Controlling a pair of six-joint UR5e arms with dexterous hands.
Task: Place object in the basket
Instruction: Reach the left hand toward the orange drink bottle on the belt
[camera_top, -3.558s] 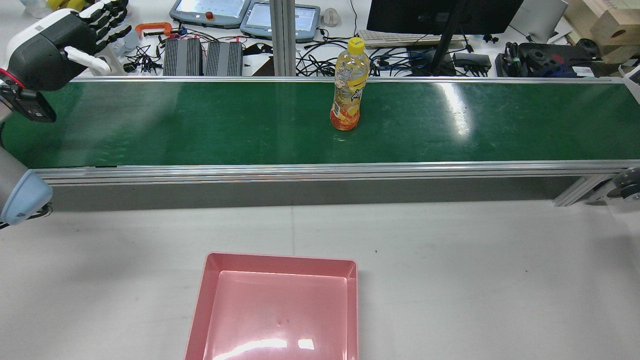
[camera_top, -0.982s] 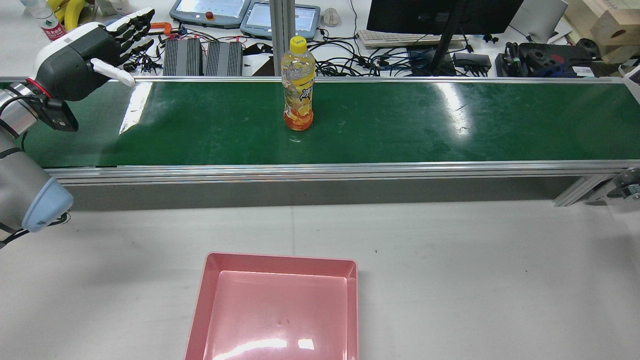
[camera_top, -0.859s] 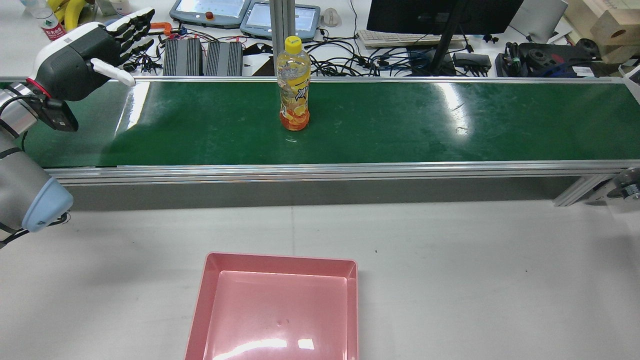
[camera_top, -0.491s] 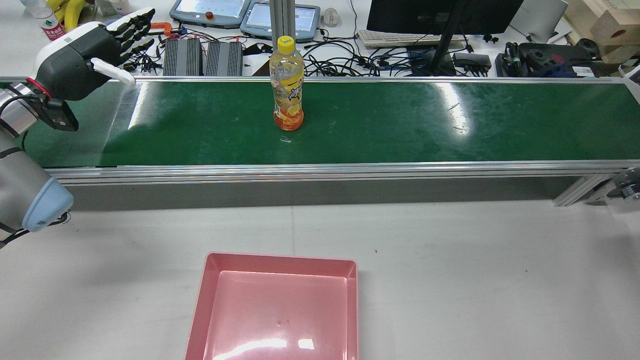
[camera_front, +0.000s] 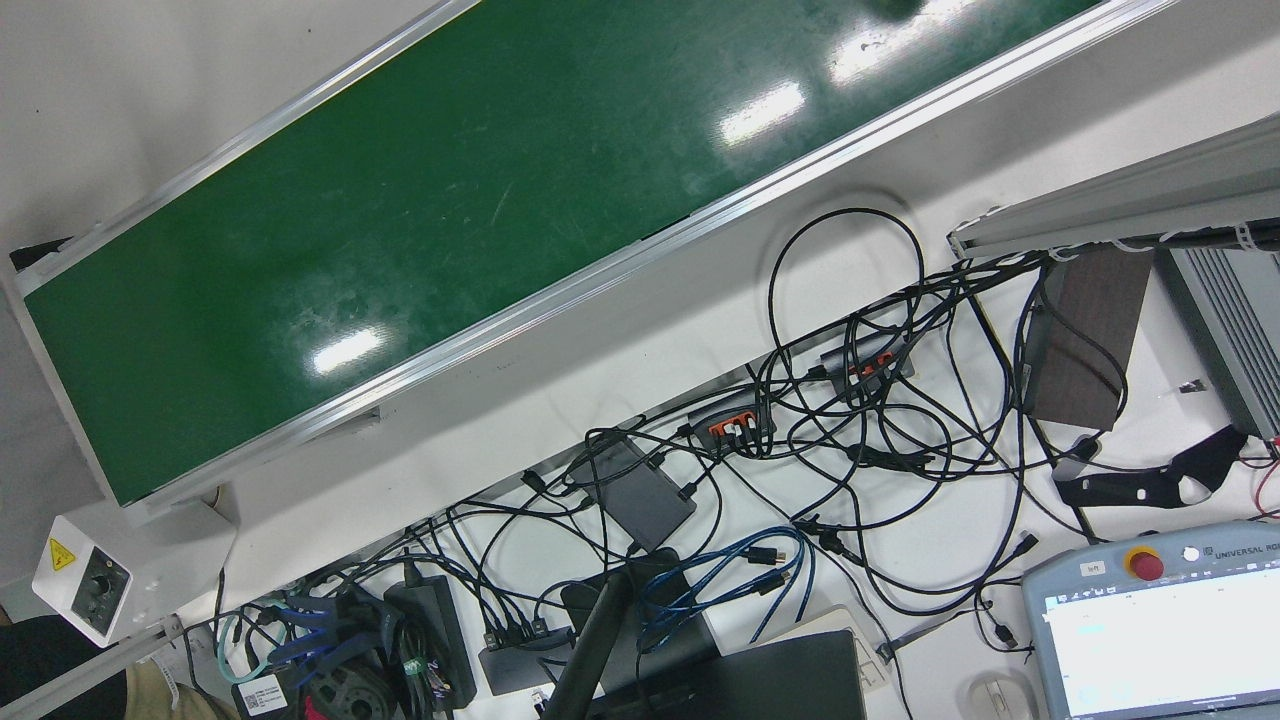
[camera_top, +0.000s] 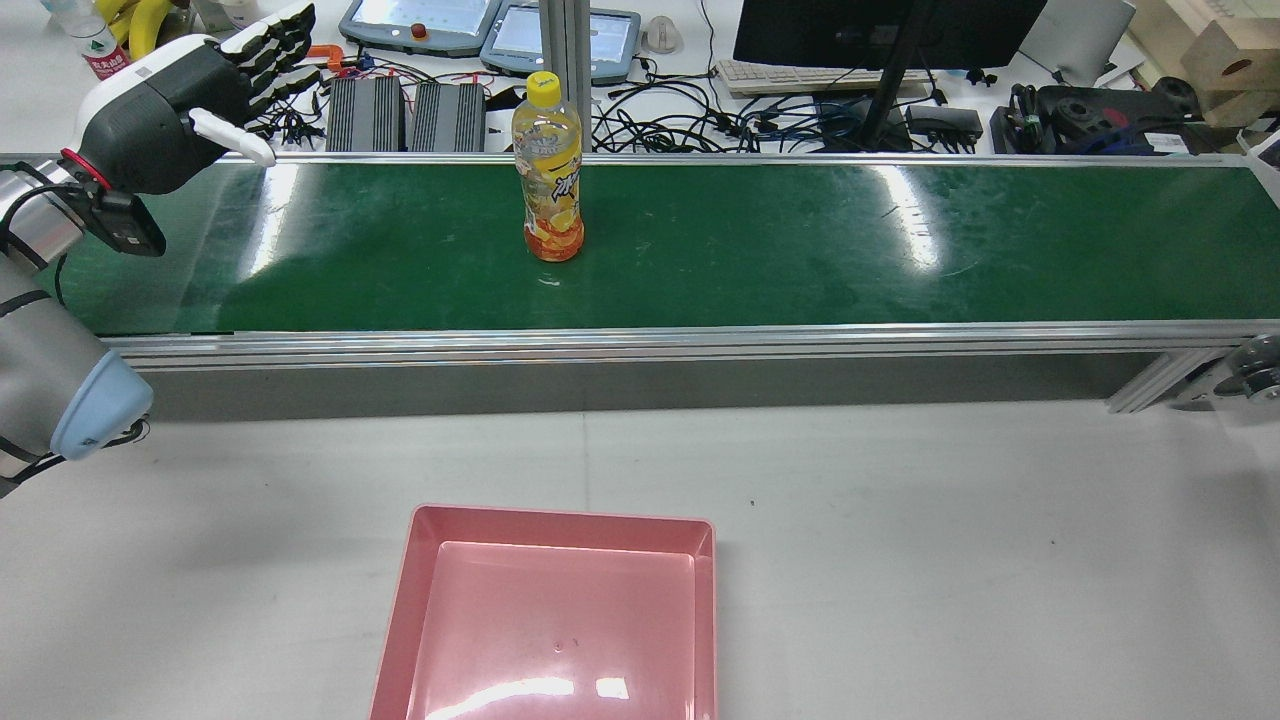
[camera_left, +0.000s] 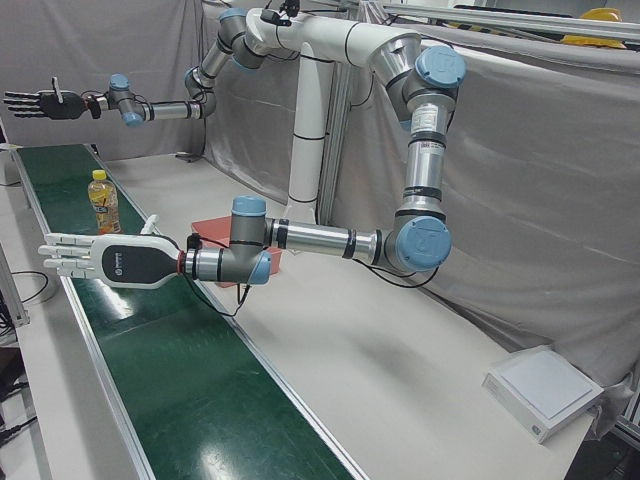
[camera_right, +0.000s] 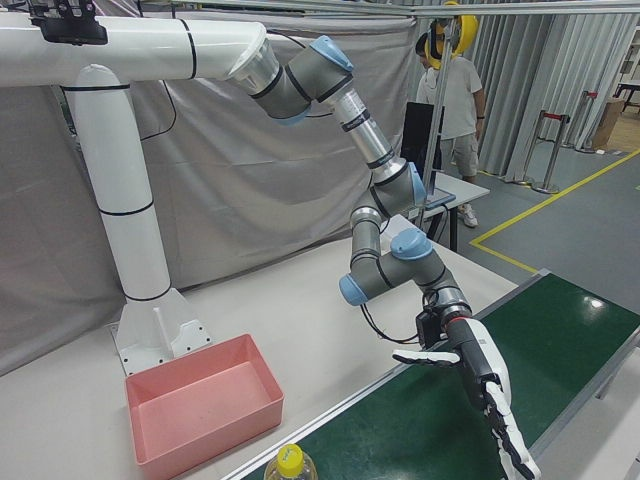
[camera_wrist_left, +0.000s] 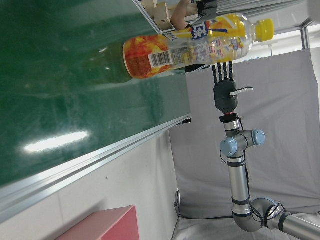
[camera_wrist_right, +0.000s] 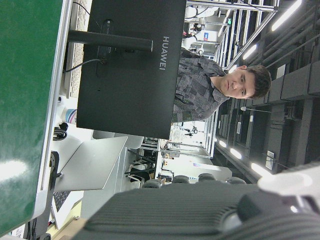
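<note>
The front view has no arm in it, only the glossy green belt (camera_front: 400, 200) running from 8 to 1 o'clock, and a tangle of black cables (camera_front: 850, 400) on the white bench.

In the rear view the left hand (camera_top: 185, 105) hovers at 10 o'clock over the belt's far edge. Its black palm faces the camera, the fingers reach straight out and the white thumb sticks sideways; it is spread wide and holds nothing. The bottle (camera_top: 547, 170) stands upright on the belt, at 12 o'clock from the basket (camera_top: 560, 517). It is clear plastic with a yellow cap and an orange-and-yellow label. The basket is a shallow pink plastic tray with rounded corners, and it lies on the matte pale surface (camera_top: 900, 550).

The left-front view shows the left forearm level, with the white-fingered back of the hand turned to the camera. The right hand (camera_left: 40, 103) is far off at 10 o'clock, fingers fanned and empty.

In the right-front view the left hand's fingers slope down towards 5 o'clock, and the bottle's cap peeks in at 6.

The left hand view shows the bottle close up, with the right hand splayed beyond it.

The right hand view shows the belt's edge and a black monitor (camera_wrist_right: 130, 65).
</note>
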